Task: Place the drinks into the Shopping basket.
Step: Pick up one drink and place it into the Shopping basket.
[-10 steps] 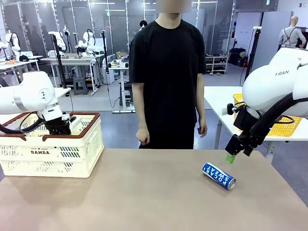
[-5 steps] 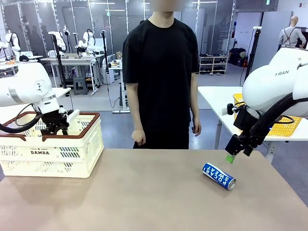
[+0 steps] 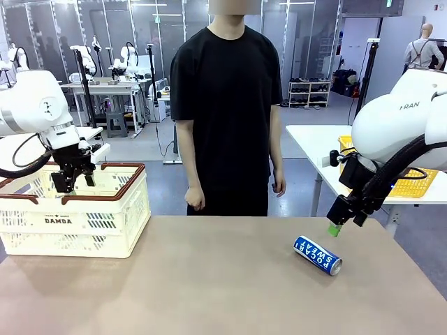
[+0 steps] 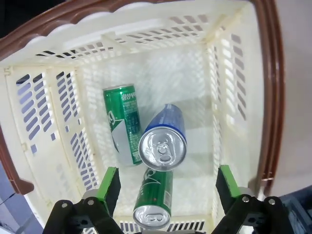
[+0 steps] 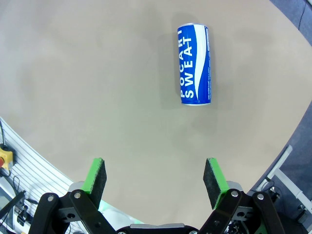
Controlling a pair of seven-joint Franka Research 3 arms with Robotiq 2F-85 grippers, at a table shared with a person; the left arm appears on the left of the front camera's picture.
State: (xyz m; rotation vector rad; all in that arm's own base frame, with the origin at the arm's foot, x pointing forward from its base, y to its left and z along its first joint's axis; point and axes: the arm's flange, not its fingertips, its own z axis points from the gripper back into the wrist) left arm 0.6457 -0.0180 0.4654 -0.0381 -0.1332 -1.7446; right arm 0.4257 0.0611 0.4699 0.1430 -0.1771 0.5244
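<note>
— The drinks (image 3: 317, 255), seen from the front: where do they lie?
— One blue-and-white can (image 3: 318, 255) lies on its side on the table (image 3: 209, 293), right of the middle. It is well apart from the Shopping basket (image 3: 91, 223), which stands at the table's left end. A person (image 3: 227, 105) stands at the far side, arms hanging.
— And the grippers there?
— The left gripper (image 3: 70, 183) hangs over the basket, pointing down into it, fingers apart and empty. The right gripper (image 3: 343, 225) hovers above the table, near the lying can and up to its right, not touching it.
— The left wrist view?
— It looks straight down into the basket. Three cans are on its floor. A green can (image 4: 123, 122) lies flat. Beside it is a blue can (image 4: 163, 139) with its silver top towards the camera; whether it stands or leans I cannot tell. A second green can (image 4: 153, 197) lies nearer the bottom edge, partly covered by the blue one. The green pads (image 4: 109, 185) stand wide apart above them, gripping nothing.
— The right wrist view?
— The blue-and-white can lies on bare tabletop, white lettering running along its length. It is ahead of the fingers and off towards the right-hand one. Those pads are spread wide too, with nothing between them.
</note>
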